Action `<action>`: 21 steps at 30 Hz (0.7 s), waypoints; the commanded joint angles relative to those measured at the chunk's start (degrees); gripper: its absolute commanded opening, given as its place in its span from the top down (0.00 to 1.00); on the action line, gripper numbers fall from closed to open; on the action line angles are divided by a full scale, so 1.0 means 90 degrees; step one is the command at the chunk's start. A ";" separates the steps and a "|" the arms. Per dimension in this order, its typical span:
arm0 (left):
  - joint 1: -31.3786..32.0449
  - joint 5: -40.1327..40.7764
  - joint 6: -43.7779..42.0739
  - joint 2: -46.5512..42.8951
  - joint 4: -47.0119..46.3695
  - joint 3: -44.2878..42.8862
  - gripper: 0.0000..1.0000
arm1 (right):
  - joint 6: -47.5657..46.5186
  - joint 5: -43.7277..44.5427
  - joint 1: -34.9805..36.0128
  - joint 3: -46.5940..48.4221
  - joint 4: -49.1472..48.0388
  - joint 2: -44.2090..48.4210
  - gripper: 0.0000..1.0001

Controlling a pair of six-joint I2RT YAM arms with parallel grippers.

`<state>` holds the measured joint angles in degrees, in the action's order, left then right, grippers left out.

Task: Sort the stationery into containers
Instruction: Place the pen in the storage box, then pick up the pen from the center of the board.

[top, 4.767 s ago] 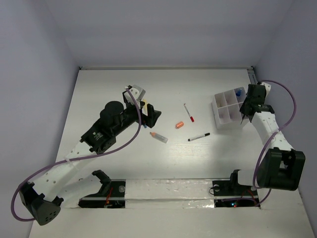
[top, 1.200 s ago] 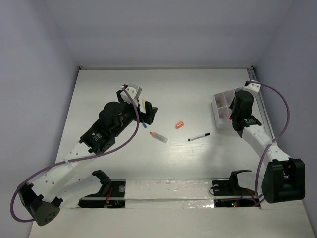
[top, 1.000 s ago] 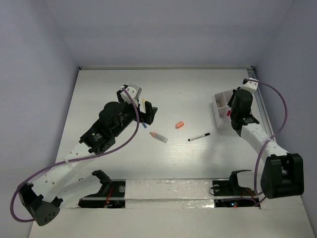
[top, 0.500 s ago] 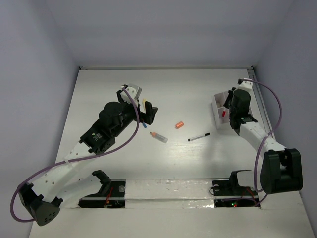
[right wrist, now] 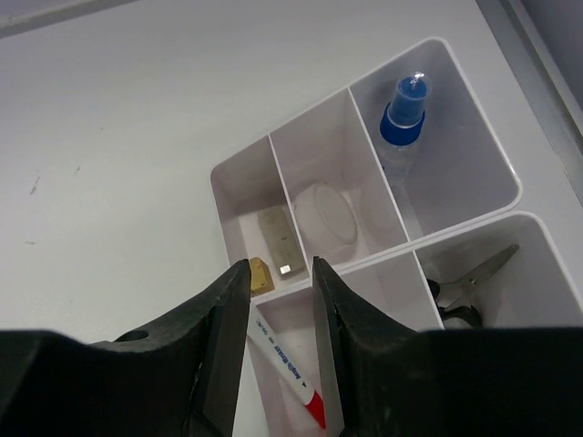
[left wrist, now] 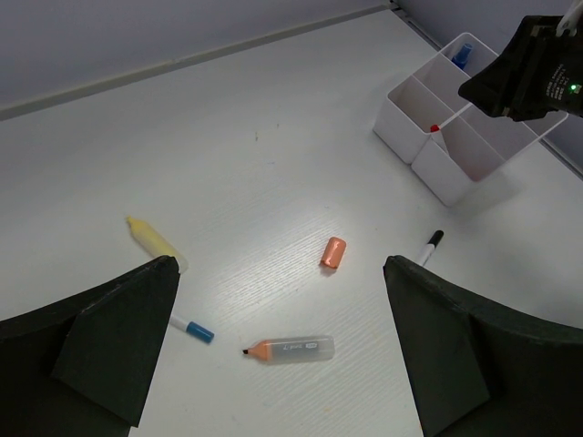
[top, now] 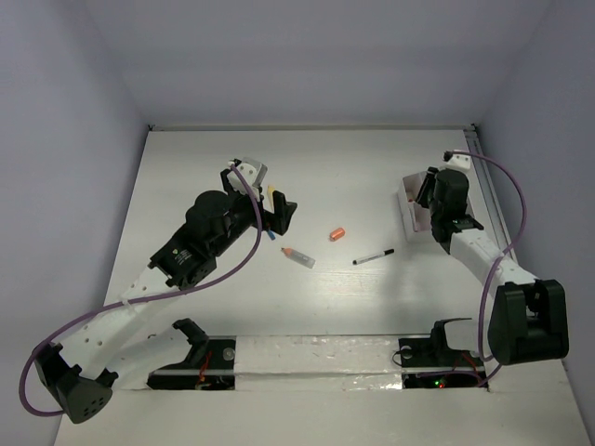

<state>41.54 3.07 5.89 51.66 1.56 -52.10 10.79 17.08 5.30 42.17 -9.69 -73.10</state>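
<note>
The white organizer (top: 410, 199) stands at the right. My right gripper (top: 430, 193) hangs over it, jaws a little apart (right wrist: 280, 269). The red-capped pen (right wrist: 290, 375) lies loose in the compartment below them, one end hidden behind a finger. Other compartments hold eraser blocks (right wrist: 281, 240), a tape roll (right wrist: 330, 213), a blue-capped bottle (right wrist: 401, 123) and scissors (right wrist: 469, 288). My left gripper (top: 279, 216) is wide open and empty above the table (left wrist: 291, 364). Under it lie the orange-tipped crayon (left wrist: 290, 348), blue-tipped pen (left wrist: 191, 328), cream stick (left wrist: 153, 240), orange cap (left wrist: 334, 252) and black marker (left wrist: 428, 246).
The table's back edge meets the wall (top: 307, 127). A metal rail (top: 485, 186) runs along the right edge beside the organizer. The arm bases and cables sit at the near edge (top: 325, 353).
The red-capped pen, on the table 4.8 s ago, now lies in the organizer. Over the last second my right gripper has shifted left above the organizer. The left arm is still.
</note>
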 commanded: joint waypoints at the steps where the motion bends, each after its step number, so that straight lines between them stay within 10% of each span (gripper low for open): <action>1: 0.0013 -0.0048 0.0049 -0.0125 -0.0183 -0.0022 0.05 | 0.0032 -0.0265 0.0094 0.0089 0.0313 0.0300 0.61; 12: 0.0013 0.0059 0.0058 0.0012 -0.0183 -0.0022 0.05 | -0.0261 -0.2543 0.1997 0.2158 0.4209 -0.0585 0.74; 21: -0.0055 -0.0117 0.0244 0.0110 -0.0183 -0.0090 0.05 | -0.0046 -0.1438 0.2849 0.2053 0.5657 -0.1282 0.40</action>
<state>41.47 3.05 6.96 52.64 1.56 -52.10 10.11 1.63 31.68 60.64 34.65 -86.65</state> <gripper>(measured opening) 0.949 0.574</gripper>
